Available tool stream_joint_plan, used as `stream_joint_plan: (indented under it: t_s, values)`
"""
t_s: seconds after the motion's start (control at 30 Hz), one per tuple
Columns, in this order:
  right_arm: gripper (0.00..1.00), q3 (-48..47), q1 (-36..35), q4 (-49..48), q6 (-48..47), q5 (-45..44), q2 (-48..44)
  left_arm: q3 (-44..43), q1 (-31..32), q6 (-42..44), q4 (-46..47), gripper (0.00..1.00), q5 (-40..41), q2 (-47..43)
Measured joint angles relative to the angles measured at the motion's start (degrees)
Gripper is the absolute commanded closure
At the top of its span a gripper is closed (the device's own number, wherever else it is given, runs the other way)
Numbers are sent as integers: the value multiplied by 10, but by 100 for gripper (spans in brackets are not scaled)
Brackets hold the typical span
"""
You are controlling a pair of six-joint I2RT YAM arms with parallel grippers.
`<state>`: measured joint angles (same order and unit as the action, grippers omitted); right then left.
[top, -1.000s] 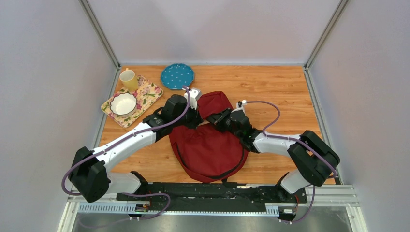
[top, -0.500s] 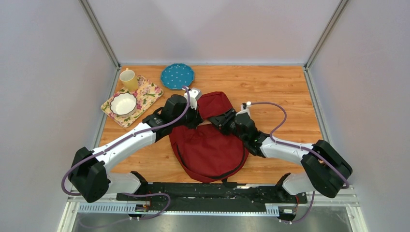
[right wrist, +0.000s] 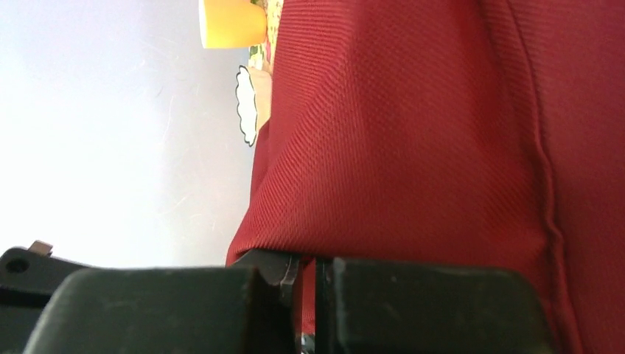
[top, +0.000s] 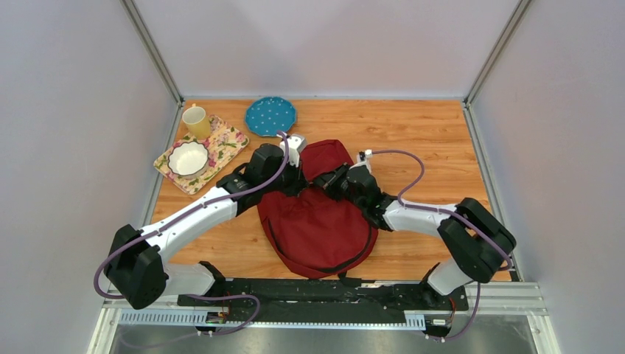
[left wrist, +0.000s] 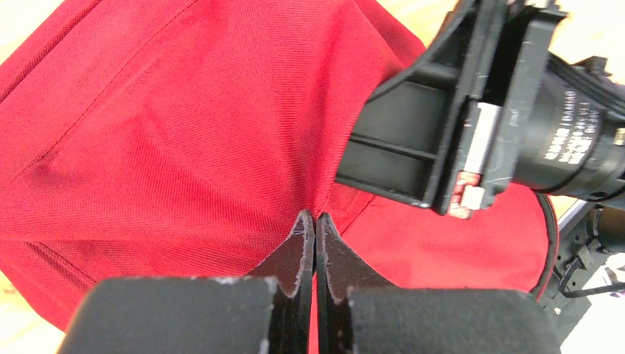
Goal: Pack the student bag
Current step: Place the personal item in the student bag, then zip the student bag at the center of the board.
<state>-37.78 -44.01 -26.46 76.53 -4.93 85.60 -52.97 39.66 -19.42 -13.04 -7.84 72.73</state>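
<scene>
The student bag (top: 317, 225) is dark red with black zipper trim. The table (top: 427, 133) is orange-brown wood grain. The plate (top: 270, 116) is teal with white dots, the cup (top: 197, 122) yellow, the bowl (top: 188, 158) white, the tray (top: 227, 140) cream with pink flowers.

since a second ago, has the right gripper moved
Yes. The right gripper backed off to the right, away from the plate, then came back left, ending slightly nearer the plate than before, shut on the bag.
</scene>
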Motion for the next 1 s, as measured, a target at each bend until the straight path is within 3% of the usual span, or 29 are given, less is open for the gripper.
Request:
stream_joint_plan:
  t_s: [0.13,0.23,0.27,0.33,0.37,0.4,0.5,0.73,1.0]
  values:
    - [98,-35,1,-22,-5,0,53,0,-3,1,-2,100,0,0]
    - [89,-64,0,5,-15,-1,72,0,-7,2,-4,100,1,0]
    - [78,-73,-1,19,-21,-4,72,0,-8,2,-4,100,1,0]
    - [67,-83,-4,46,-35,-15,69,0,-11,2,-4,100,-1,0]
    - [52,-84,-5,62,-42,-21,65,0,-12,2,-4,100,-3,0]
    - [48,-83,-5,80,-52,-26,58,0,-14,2,-4,100,-6,0]
    - [44,-80,-6,143,-91,-38,15,0,-16,3,-4,95,-13,0]
    - [42,-57,4,255,-171,-96,-127,21,-21,13,-13,65,-29,0]
    - [42,-13,28,334,-227,-139,-229,36,-22,59,-34,49,-52,0]
